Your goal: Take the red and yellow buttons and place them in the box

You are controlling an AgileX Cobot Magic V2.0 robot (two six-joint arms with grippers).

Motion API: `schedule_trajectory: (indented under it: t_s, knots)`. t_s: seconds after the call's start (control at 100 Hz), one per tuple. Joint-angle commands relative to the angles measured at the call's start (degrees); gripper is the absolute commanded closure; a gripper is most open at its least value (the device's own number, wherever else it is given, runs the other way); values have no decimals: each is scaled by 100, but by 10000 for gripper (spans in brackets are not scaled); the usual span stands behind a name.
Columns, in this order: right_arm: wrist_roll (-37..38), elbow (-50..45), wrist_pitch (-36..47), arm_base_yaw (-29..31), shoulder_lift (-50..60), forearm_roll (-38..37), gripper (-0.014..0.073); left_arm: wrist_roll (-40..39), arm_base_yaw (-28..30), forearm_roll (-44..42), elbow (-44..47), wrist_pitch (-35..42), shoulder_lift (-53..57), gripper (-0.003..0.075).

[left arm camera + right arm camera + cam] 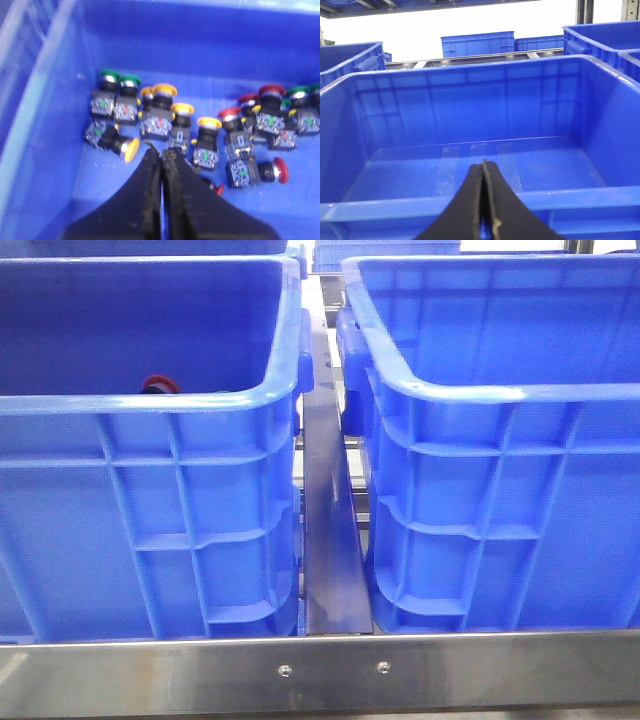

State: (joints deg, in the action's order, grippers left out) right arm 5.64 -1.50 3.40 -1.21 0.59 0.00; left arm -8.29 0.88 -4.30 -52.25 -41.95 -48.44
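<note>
While both grippers sit pressed together and empty, the left gripper (pixel 161 156) hangs inside the crate of buttons, its tips just beside a yellow button (pixel 129 149) lying on its side; the right gripper (pixel 484 167) faces the empty box (pixel 470 210).

Bright, even light over saturated blue, sharpness differing by view.
Front view is crisp, glare streaking the steel rail (pixel 330 670); the left wrist view is soft and smeared; the right wrist background (pixel 410 25) blows out white.
</note>
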Motion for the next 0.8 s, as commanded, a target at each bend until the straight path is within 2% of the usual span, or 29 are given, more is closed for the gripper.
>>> schedule_trajectory:
  t_s: [0.0,0.09,0.14,0.26,0.33,0.38,0.56,0.79]
  knots:
    - [1,58,487,15,151,-38,662,26,-20,126,-204,357,-73,722]
    - [1,58,487,15,151,-38,662,371,-20,330,-204,357,-154,631]
    - [1,58,487,15,151,-38,662,423,-20,430,-204,357,-167,545]
    - [1,58,487,15,151,-38,662,423,-20,494,-204,382,-181,280]
    - [1,58,487,15,151,-38,662,423,-20,566,-204,404,-181,184]
    - [1,58,487,15,151,-38,662,423,-20,631,-204,407,-181,163]
    - [1,58,487,15,151,-38,662,635,-84,949,-375,404,-339,165]
    - [1,58,487,15,151,-38,662,740,-1064,1058,-1004,404,-1333,165]
